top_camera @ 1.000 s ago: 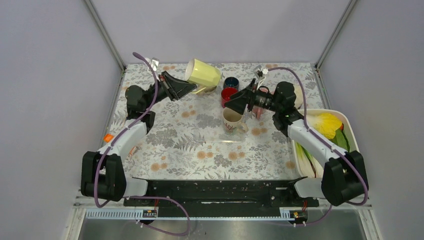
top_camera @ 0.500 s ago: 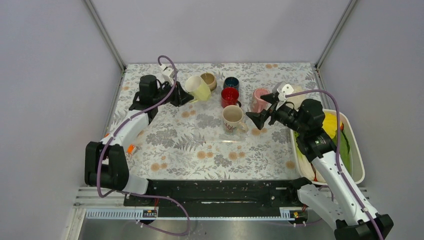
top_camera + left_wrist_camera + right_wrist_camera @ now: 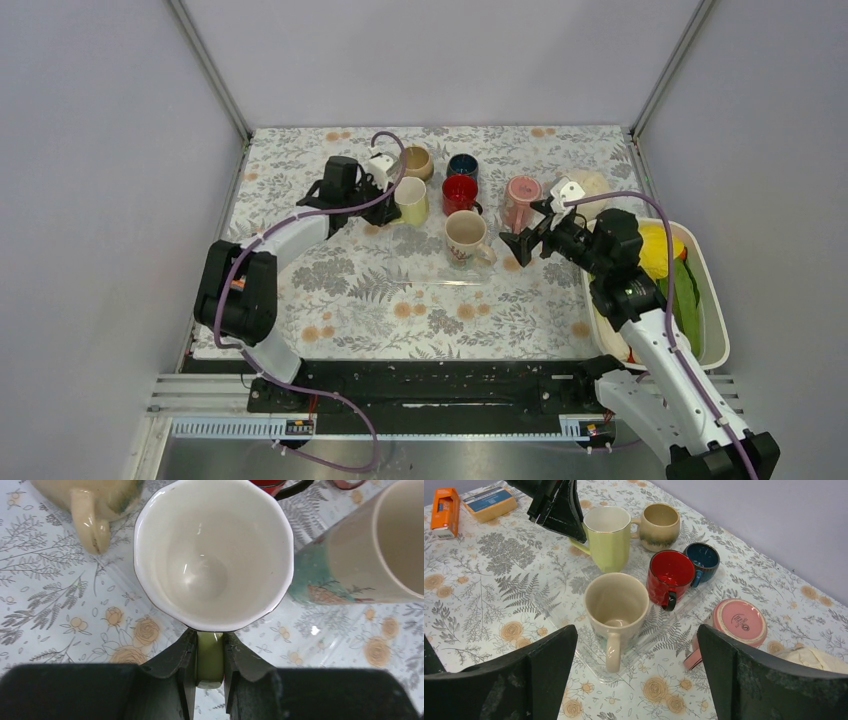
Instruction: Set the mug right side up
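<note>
at the near right, a white plastic tray (image 3: pixel 716 300) of yellow and green leaves is seen on the floral tablecloth (image 3: pixel 330 285). just left of it the right gripper (image 3: pixel 522 235) is held above the cloth with its fingers spread wide, nothing between them. left of it, a cream mug with a floral print (image 3: pixel 466 236) is set upright. farther right, a pink mug (image 3: pixel 736 622) is stood base up. farther left, the pale yellow-green mug (image 3: pixel 411 200) is held upright, mouth up, its handle pinched by the left gripper (image 3: pixel 209 639). it is hemmed by a red mug (image 3: pixel 460 192) to its right and a tan stoneware mug (image 3: pixel 417 160) just behind; a dark blue mug (image 3: pixel 462 165) is set farthest.
</note>
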`<action>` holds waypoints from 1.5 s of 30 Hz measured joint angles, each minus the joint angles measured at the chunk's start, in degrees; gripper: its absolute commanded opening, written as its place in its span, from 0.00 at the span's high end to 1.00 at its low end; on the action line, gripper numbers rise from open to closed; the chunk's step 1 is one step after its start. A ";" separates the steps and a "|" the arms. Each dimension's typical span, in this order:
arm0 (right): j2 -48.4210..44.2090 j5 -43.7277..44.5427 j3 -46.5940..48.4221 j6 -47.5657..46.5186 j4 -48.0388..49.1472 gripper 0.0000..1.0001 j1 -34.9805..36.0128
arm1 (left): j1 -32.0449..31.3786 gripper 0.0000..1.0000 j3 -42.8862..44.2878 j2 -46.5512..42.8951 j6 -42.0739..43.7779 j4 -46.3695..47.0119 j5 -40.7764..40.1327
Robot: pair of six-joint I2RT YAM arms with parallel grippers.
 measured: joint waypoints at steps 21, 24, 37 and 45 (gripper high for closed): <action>-1.97 -3.34 -3.78 1.29 4.35 0.01 -4.17 | -2.54 0.99 6.78 10.75 3.19 1.77 -8.00; -1.97 -3.74 -4.02 1.53 4.92 0.00 -4.31 | -2.67 0.90 7.50 11.30 3.19 2.08 -8.26; -1.90 -4.37 -4.31 2.27 5.60 0.01 -4.74 | -2.73 0.37 7.82 11.45 3.50 3.48 -8.92; 4.63 5.92 -0.55 2.19 2.25 0.03 -4.83 | -2.73 0.03 6.91 5.46 4.26 2.19 -8.96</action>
